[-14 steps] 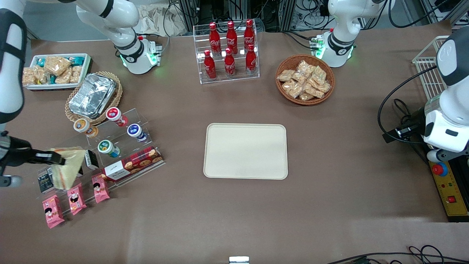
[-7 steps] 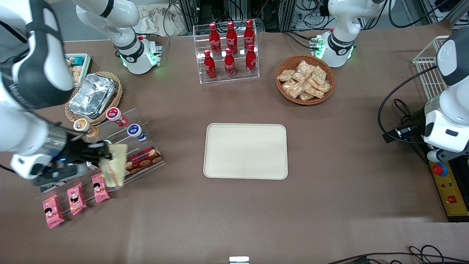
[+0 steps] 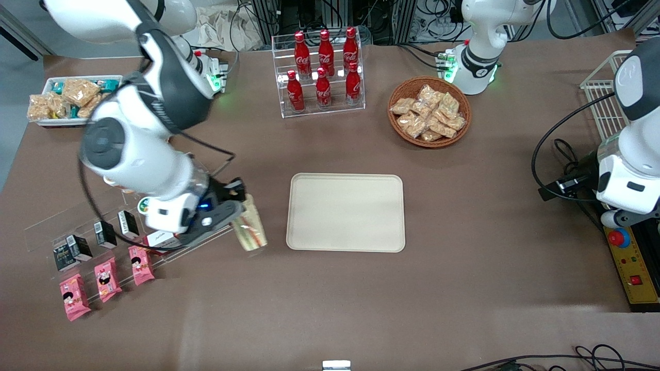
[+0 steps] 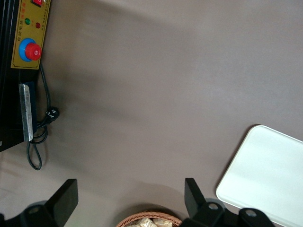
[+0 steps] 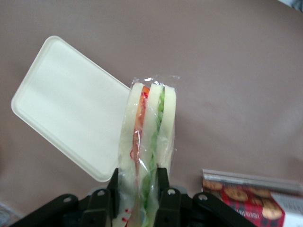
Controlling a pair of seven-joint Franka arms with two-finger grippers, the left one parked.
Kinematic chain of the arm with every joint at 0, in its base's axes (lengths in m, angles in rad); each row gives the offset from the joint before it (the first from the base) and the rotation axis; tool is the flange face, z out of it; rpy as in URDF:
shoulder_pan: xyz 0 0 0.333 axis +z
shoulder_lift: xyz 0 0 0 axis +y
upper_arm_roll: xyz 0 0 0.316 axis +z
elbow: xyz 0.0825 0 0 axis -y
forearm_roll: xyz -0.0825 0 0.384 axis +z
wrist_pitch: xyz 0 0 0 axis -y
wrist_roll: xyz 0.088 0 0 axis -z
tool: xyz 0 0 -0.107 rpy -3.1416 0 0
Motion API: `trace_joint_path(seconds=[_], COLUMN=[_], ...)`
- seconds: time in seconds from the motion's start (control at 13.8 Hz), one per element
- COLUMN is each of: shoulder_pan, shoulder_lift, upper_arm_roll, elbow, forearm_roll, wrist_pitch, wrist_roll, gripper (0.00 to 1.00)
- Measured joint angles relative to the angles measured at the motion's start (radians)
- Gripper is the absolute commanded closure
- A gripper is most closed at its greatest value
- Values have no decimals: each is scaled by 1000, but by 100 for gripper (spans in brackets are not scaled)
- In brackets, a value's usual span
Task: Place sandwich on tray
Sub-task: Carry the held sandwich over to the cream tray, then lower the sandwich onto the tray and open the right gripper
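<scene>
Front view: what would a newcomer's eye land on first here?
The end effector, held above the table beside the tray, is shut on the sandwich, its orange-red and green filling showing through clear wrap. The cream tray sits bare mid-table. The red cola bottles stand in a clear rack farther from the camera.

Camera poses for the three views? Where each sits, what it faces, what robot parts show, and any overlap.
Front view: high, facing the arms, looking down on the table; shows both arms, the gripper holding the sandwich beside the tray.
Left wrist view: on the parked arm, facing down at bare table and a tray corner; its own fingers show.
Right wrist view: on the working arm, looking along the fingers clamping the sandwich.
All three share the tray.
</scene>
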Motion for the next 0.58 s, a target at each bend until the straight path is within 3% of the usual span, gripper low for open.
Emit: trace_joint_path(seconds=[0.58], shoulder_pan=[243], shoulder_lift=[174], upper_arm_roll=[-1], elbow=[-11], forearm_roll=[-301], wrist_pitch=[231], wrist_roll=[-2], gripper=[66])
